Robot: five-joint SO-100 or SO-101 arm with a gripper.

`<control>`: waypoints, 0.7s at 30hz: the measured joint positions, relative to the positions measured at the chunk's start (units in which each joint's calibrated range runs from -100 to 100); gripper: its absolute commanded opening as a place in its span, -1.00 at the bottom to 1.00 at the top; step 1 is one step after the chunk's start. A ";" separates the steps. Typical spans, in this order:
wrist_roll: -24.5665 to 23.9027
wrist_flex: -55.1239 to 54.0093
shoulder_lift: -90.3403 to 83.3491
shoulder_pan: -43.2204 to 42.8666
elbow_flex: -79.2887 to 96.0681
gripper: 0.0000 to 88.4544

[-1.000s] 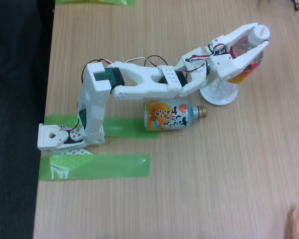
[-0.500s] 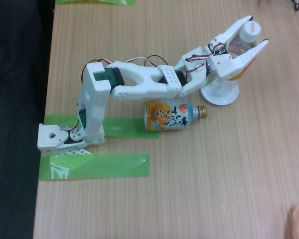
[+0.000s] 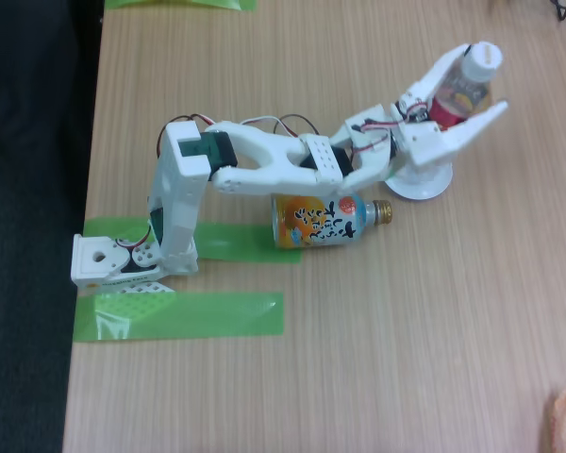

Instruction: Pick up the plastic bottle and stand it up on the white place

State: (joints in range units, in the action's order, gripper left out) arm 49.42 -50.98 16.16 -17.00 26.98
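Wood-grain table [image 3: 406,330] (green tape [image 3: 179,314] at left); hand [image 3: 483,77] spread open around plastic bottle [image 3: 464,87].

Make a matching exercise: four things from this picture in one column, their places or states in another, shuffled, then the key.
1. plastic bottle
2. orange bottle
3. white plate
4. gripper

A. lying on its side beside the arm
B. open, fingers either side of the plastic bottle
C. under the standing bottle
D. upright

Pairs: 1-D, 2-A, 3-C, 4-B
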 measured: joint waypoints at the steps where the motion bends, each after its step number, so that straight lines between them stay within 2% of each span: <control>1: -0.11 0.00 0.00 0.15 0.00 -0.09; 7: -0.95 0.51 -1.52 0.07 0.45 -0.09; 14: -0.95 9.18 -9.51 0.00 0.45 -0.09; 21: -1.05 10.71 -15.32 -0.82 0.45 -0.09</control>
State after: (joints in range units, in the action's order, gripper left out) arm 48.37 -40.27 0.84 -17.82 27.43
